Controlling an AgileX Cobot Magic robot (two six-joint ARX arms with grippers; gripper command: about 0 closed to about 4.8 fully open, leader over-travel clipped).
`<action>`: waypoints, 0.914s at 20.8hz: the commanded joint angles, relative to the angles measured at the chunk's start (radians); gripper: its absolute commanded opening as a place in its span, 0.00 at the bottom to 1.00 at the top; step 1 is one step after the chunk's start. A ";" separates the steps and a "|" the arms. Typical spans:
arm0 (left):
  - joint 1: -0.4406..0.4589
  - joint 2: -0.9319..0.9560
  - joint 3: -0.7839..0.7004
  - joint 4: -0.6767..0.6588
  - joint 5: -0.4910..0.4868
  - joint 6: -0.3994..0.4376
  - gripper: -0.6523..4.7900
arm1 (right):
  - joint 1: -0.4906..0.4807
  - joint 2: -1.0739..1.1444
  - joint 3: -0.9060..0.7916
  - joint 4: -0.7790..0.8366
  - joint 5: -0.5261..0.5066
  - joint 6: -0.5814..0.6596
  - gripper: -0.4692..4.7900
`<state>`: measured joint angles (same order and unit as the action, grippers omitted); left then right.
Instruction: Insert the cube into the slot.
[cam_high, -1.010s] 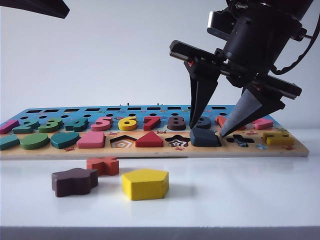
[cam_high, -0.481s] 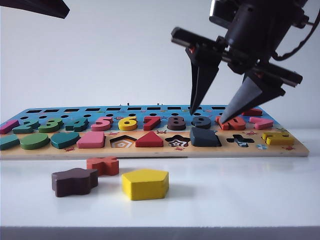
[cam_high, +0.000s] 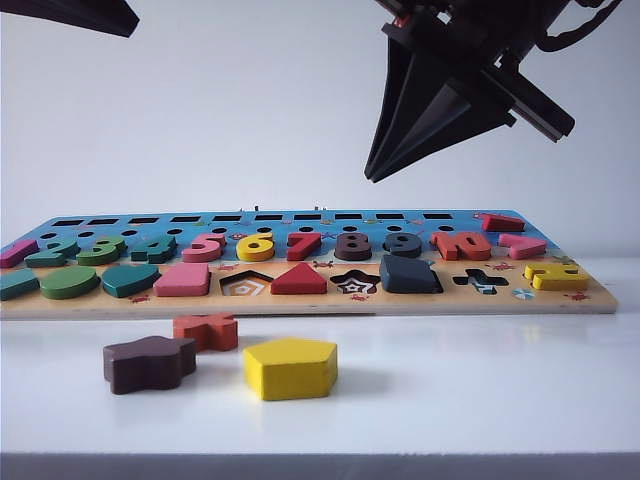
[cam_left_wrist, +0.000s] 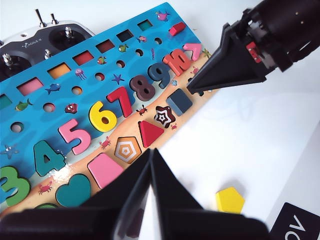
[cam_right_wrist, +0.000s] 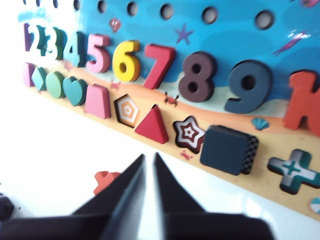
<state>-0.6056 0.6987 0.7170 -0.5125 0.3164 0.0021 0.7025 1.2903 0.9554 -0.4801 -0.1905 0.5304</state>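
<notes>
- Cube (cam_right_wrist: 227, 149): lying askew in slot (cam_right_wrist: 251, 148) on board (cam_high: 300, 300).
- Bench (cam_high: 450, 390): white; wall pale.
- Right gripper (cam_high: 372, 174): together, empty, above cube.
- Left gripper (cam_left_wrist: 150, 151): together, empty, over board's near edge.

The right gripper (cam_high: 372, 175) hangs high at the right of the scene, well up in the air. Its two black fingers (cam_high: 420, 110) taper down and leftward to a single point, pressed together with nothing between them. The dark wrist block behind them runs off the top edge, with a cable looping at the far right. From its own wrist camera the same gripper (cam_right_wrist: 149, 158) shows the tips all but meeting, only a thin sliver between them.

The left gripper (cam_left_wrist: 151, 152) is drawn together too, its fingers converging to a narrow ridge and empty. From the room only a dark piece of that arm (cam_high: 75, 14) juts in at the upper left corner.
</notes>
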 joint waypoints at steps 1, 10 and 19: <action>-0.001 0.000 0.003 0.017 0.006 -0.003 0.15 | 0.001 0.013 0.003 0.015 -0.009 -0.003 0.08; -0.001 0.000 0.003 0.018 0.006 -0.003 0.15 | 0.002 0.094 0.003 0.032 0.011 0.016 0.07; -0.001 0.000 0.001 0.018 0.006 -0.003 0.15 | 0.002 0.138 0.003 0.039 0.058 0.016 0.07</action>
<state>-0.6056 0.6987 0.7170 -0.5125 0.3164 0.0021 0.7025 1.4296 0.9550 -0.4553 -0.1444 0.5438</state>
